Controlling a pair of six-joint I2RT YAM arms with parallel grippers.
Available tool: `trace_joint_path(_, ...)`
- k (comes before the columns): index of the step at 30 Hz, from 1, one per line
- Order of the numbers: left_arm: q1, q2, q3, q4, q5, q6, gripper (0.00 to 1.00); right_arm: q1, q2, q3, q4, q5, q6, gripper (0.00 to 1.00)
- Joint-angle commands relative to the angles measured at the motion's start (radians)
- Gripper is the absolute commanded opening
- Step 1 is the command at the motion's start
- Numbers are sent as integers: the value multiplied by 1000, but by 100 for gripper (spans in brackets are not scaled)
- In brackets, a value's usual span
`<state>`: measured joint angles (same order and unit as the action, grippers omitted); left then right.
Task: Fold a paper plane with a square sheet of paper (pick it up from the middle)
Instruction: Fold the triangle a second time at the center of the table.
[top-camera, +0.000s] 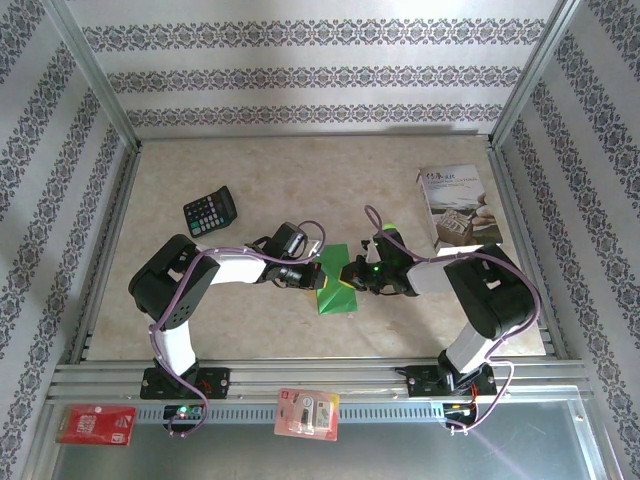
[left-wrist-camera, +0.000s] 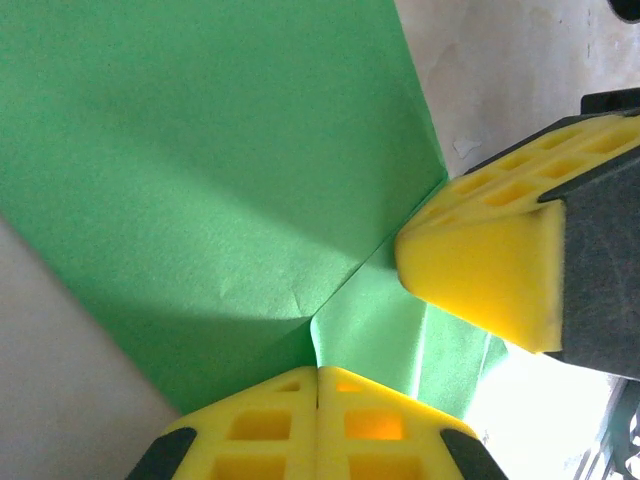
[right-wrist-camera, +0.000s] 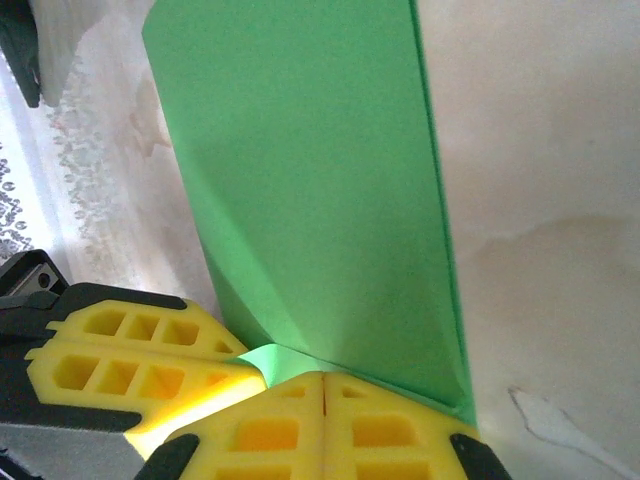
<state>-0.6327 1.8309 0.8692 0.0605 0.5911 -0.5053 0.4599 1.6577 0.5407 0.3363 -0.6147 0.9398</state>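
Note:
The square sheet of paper (top-camera: 336, 296) is bright green, folded to a narrower creased shape and lying on the table between the two arms. My left gripper (top-camera: 317, 271) is shut on its left side. In the left wrist view my left gripper (left-wrist-camera: 320, 376) pinches a raised crease of the green paper (left-wrist-camera: 200, 150), with the right gripper's yellow fingers (left-wrist-camera: 490, 270) close by. My right gripper (top-camera: 348, 272) is shut on the paper's right side. In the right wrist view my right gripper (right-wrist-camera: 323, 380) clamps a folded edge of the paper (right-wrist-camera: 310, 180), beside the left gripper's fingers (right-wrist-camera: 130, 350).
A black calculator (top-camera: 210, 212) lies at the back left. A white printed booklet (top-camera: 458, 205) stands at the back right. Two card packages (top-camera: 95, 425) (top-camera: 307, 413) rest on the metal front rail. Aluminium frame posts border the table.

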Motion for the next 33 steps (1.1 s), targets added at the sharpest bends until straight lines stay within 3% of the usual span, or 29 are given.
trace_joint_path(1,10,73,-38,-152,-130,30,0,-6,-50,12,-38,-3,-10,0)
trace_joint_path(13,10,72,-38,-157,-129,33,0,-41,53,14,-48,10,-70,0)
trace_joint_path(24,10,70,-39,-158,-132,35,0,-66,-50,37,-96,-11,-59,0)
trace_joint_path(33,10,66,-41,-157,-134,32,0,-6,-30,56,-83,-14,-31,0)
